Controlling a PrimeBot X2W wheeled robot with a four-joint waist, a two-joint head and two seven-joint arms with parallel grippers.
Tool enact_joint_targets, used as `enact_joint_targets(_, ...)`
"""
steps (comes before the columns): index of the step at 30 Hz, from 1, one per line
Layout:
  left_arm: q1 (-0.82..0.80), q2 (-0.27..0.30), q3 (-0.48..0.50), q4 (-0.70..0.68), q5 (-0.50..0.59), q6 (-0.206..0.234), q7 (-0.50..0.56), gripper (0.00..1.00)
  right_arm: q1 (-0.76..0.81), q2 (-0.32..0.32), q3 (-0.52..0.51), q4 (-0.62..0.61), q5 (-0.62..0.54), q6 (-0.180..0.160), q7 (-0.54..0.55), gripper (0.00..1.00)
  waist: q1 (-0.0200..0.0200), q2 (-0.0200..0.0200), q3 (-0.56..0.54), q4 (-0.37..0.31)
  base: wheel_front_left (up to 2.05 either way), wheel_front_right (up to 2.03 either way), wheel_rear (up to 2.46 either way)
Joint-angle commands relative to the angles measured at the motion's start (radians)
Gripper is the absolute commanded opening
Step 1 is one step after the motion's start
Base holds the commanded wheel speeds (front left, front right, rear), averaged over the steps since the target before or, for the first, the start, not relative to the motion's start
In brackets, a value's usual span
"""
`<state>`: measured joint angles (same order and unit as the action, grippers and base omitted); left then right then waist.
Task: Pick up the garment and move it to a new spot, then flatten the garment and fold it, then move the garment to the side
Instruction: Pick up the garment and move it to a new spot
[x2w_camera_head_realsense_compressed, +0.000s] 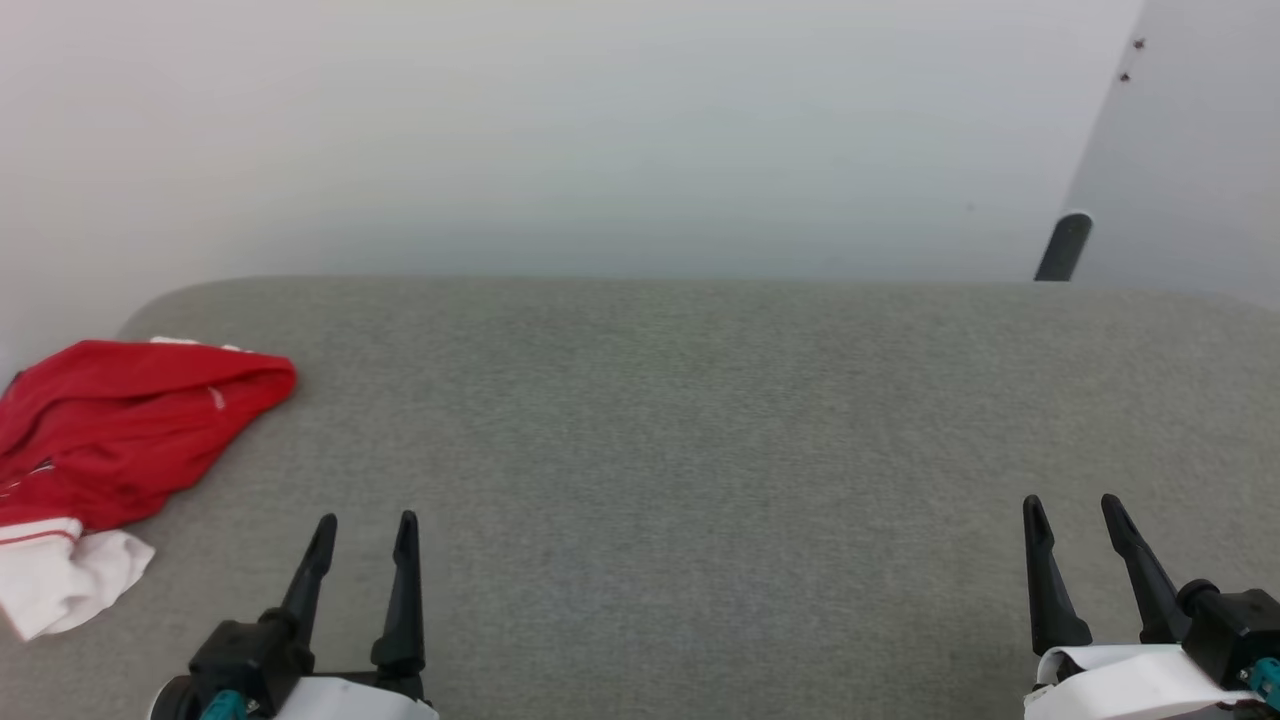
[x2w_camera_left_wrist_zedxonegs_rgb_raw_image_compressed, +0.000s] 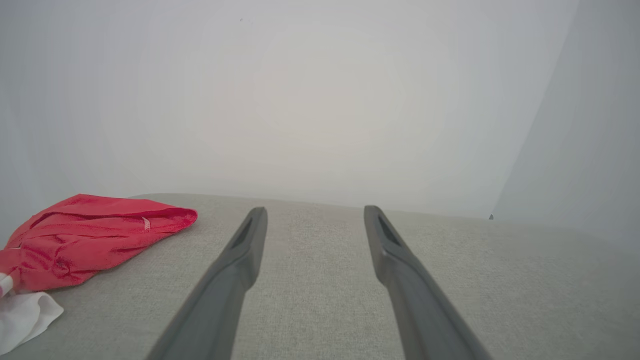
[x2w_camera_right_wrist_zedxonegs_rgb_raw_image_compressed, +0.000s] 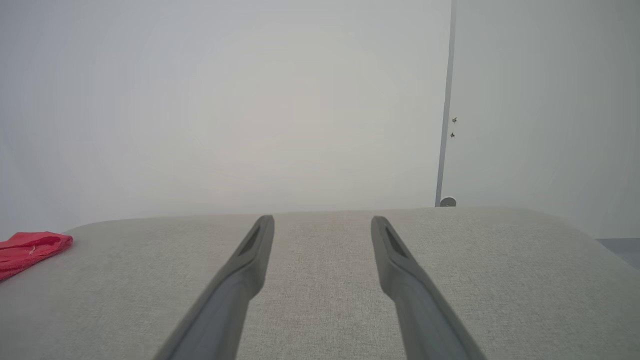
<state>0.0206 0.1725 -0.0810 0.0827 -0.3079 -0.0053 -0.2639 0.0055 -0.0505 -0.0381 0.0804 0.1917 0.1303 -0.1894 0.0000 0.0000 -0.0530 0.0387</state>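
The garment (x2w_camera_head_realsense_compressed: 120, 430) lies crumpled at the left end of the grey padded surface (x2w_camera_head_realsense_compressed: 700, 420), bright red with a white sleeve (x2w_camera_head_realsense_compressed: 60, 580) spilling toward the front. In the left wrist view the garment (x2w_camera_left_wrist_zedxonegs_rgb_raw_image_compressed: 90, 237) sits left of the fingers, and in the right wrist view a red corner of the garment (x2w_camera_right_wrist_zedxonegs_rgb_raw_image_compressed: 30, 247) shows at the far left. My left gripper (x2w_camera_head_realsense_compressed: 365, 522) is open and empty, low at the front, to the right of the garment and apart from it. At the front right my right gripper (x2w_camera_head_realsense_compressed: 1072, 505) is open and empty too.
A pale wall rises behind the surface. A dark round post (x2w_camera_head_realsense_compressed: 1062, 248) stands behind the surface's far right edge, beside a wall corner. The surface's corners are rounded at the far left and far right.
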Motion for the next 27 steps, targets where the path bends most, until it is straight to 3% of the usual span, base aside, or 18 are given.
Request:
enact_joint_targets(1,0.006,0.002,0.004,0.002,-0.003,-0.005,0.0,1.0,0.008,0.0,0.0,-0.006,0.0,0.001,0.001,1.0,0.0,0.0,-0.01,0.018,0.0,0.0,0.0)
enact_joint_targets(8,0.013,0.013,0.033,0.017,-0.015,0.017,0.004,1.0,0.023,0.0,0.018,-0.015,0.007,0.001,0.012,1.0,0.0,0.0,-0.036,0.121,0.0,0.0,0.0)
enact_joint_targets(21,0.051,0.048,0.102,-0.033,-0.041,0.081,0.061,1.0,0.007,0.001,0.099,0.015,0.045,0.001,0.001,1.0,0.0,0.0,-0.071,0.37,0.0,0.0,0.0)
enact_joint_targets(27,0.059,0.043,0.131,-0.073,-0.076,0.103,0.09,1.0,-0.013,0.0,0.122,0.029,0.039,0.001,0.001,1.0,0.0,0.0,-0.052,0.407,0.0,0.0,0.0)
